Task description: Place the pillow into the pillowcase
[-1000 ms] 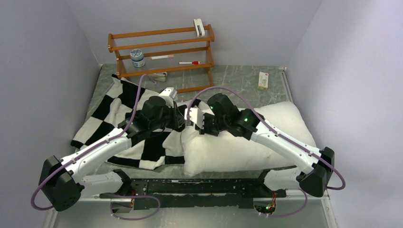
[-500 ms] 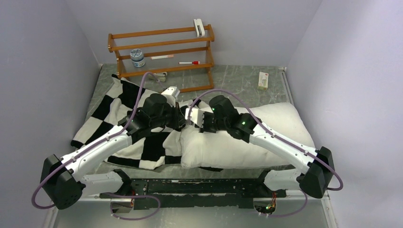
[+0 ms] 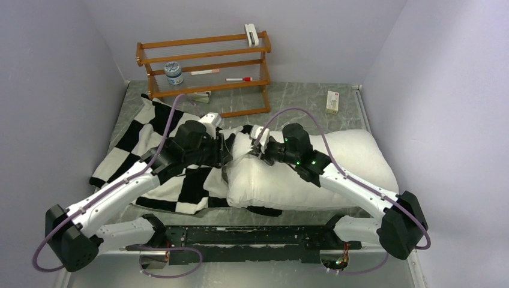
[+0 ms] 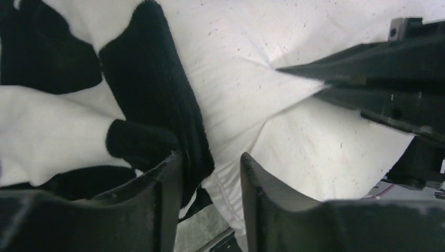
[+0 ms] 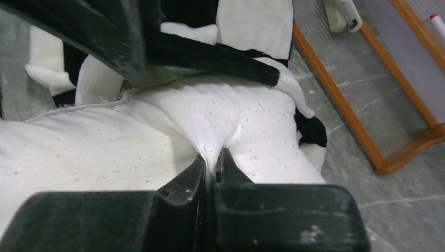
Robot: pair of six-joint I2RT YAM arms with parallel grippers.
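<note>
Soft even light, blurry wrist foregrounds

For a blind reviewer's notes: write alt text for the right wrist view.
Close up, the right gripper is shut on a pinched fold of the white pillow. Beyond it lies the checkered pillowcase, its black edge lying over the pillow's far end. A wooden rack stands on the grey table at right.

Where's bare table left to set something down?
Best patch: bare table between the wooden rack and the small box, beyond the pillow. Crowded: the centre, where the pillowcase, pillow, left gripper and right gripper meet. The base rail fills the near edge.
</note>
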